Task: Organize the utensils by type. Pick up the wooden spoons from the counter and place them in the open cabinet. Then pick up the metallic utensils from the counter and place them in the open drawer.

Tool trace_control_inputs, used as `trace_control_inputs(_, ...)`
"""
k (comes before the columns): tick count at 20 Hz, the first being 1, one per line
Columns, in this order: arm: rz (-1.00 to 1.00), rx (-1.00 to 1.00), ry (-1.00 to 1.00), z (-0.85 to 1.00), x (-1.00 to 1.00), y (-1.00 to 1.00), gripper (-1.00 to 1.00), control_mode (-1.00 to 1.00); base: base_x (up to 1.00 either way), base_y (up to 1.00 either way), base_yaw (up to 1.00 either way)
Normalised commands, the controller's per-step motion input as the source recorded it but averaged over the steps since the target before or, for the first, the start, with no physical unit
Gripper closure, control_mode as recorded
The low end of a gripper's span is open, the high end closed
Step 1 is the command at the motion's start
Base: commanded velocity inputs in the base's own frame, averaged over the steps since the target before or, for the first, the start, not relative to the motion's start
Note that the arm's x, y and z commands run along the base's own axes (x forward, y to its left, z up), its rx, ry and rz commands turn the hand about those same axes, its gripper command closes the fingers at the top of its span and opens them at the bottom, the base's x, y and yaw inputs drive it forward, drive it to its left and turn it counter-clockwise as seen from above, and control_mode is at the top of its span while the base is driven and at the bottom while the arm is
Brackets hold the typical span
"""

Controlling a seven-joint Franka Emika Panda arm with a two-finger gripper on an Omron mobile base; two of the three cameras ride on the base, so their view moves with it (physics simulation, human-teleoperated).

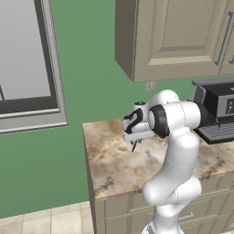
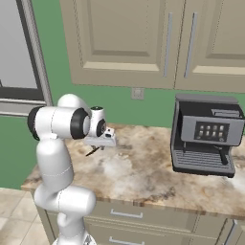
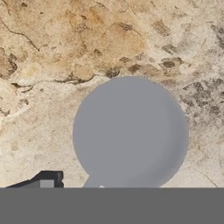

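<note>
Marbled counter lies beneath round grey utensil head, unlabelled.

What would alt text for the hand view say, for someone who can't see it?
A round grey utensil head is held close below the camera, above the beige-and-brown marbled counter. One dark fingertip of the end effector shows at the lower left.

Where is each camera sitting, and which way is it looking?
Left base view: behind the arm's left, looking forward and down at the counter; the arm rises lower right.
Right base view: behind its right, same counter and coffee machine; the arm rises lower left.
Hand view: on the hand, looking down at a round grey utensil head; one dark fingertip shows.
</note>
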Motion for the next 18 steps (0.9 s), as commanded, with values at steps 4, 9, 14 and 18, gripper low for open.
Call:
trace_control_inputs(4,0.0,0.0,-0.05,-0.16,0.0,-0.05,1.0,-1.0,0.0,0.0,0.0)
trace_control_inputs(9,0.0,0.0,-0.12,0.1,-0.1,0.0,1.0,-1.0,0.0,0.0,0.0)
trace_control_inputs(14,0.0,0.0,-0.16,0.4,-0.22,0.01,1.0,-1.0,0.0,0.0,0.0)
trace_control_inputs(18,0.0,0.0,-0.16,0.54,-0.34,0.0,1.0,-1.0,0.0,0.0,0.0)
